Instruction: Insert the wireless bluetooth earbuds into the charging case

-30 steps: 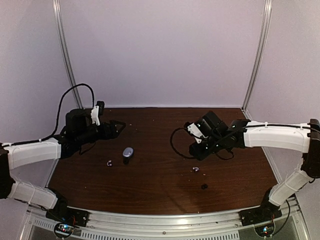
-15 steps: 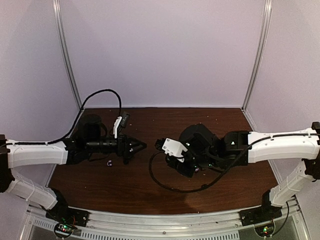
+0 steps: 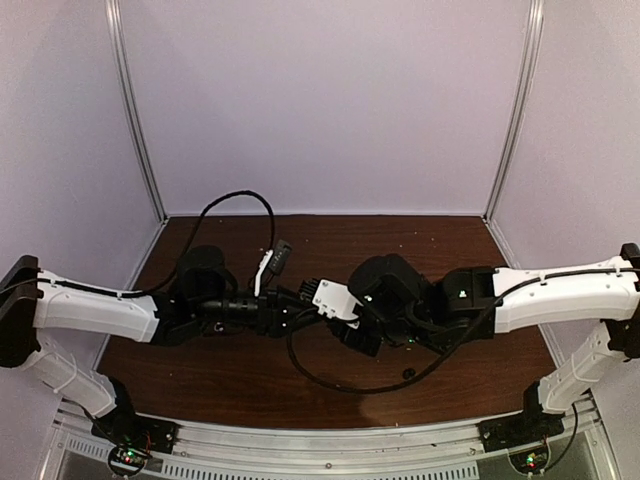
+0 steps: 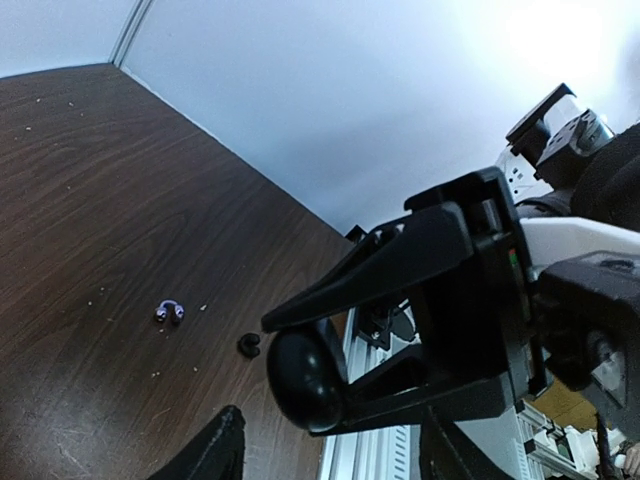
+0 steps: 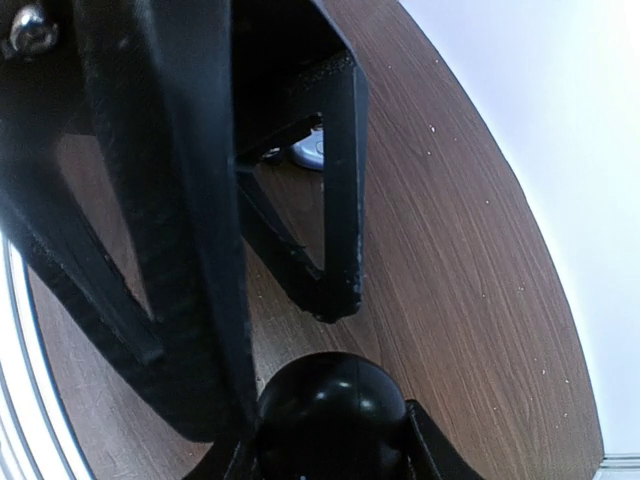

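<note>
Dim, grainy overhead view; brighter wrist views (white glare, blurry foreground).

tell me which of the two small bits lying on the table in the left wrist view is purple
The earbud, the left one of the two in the left wrist view, is glossy purple. The bit just right of it is black.

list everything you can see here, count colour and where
glossy pale-purple earbuds: two seen, pale purple, on the table, one beside the black bit, one by the left arm
small black bit: one, black, on the table near its front edge
grey-blue charging case: likely one, grey-blue, mostly hidden, on the table
glossy black round object: one, black, between the right jaws
dark brown wooden table: one, brown
left gripper: black, jaws open, mid-table
right gripper: black, facing the left one
</note>
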`<act>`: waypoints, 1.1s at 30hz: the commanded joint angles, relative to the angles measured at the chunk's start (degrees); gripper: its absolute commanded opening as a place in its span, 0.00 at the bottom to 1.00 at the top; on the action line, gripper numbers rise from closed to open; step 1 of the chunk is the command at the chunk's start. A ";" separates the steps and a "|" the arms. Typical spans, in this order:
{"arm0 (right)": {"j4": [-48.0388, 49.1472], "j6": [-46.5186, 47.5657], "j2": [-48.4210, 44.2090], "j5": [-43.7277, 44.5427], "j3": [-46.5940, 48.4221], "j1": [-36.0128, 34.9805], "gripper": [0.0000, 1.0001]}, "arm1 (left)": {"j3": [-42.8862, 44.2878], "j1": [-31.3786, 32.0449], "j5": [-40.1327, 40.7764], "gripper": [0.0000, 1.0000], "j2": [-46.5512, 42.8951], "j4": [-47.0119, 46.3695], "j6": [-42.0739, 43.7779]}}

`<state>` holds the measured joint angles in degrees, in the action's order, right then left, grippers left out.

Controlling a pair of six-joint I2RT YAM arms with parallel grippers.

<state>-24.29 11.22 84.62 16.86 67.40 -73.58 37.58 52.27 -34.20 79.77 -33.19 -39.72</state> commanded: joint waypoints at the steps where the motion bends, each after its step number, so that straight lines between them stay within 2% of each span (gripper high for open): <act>1: 1.41 0.82 0.68 2.85 1.41 -1.04 0.24 | -0.89 0.45 -1.75 0.59 1.27 -8.59 -2.76; 18: 1.40 1.31 2.62 7.17 3.33 -2.56 0.23 | 2.65 2.48 0.69 0.46 5.69 -4.62 -1.50; 26: 1.52 1.86 3.70 8.66 3.80 -3.59 0.23 | 2.85 2.57 1.58 0.36 6.41 -5.39 -2.52; 30: 1.70 1.69 3.67 9.40 3.56 -3.66 0.23 | 2.70 2.57 1.63 0.28 6.76 -5.46 -2.63; 33: 2.04 1.24 3.34 10.06 3.08 -3.66 0.24 | 2.44 2.56 1.43 0.19 6.57 -5.25 -2.59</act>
<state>-24.12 13.23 88.09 24.40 69.19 -76.88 39.09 54.50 -33.08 85.84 -37.30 -43.13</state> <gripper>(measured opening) 0.412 0.255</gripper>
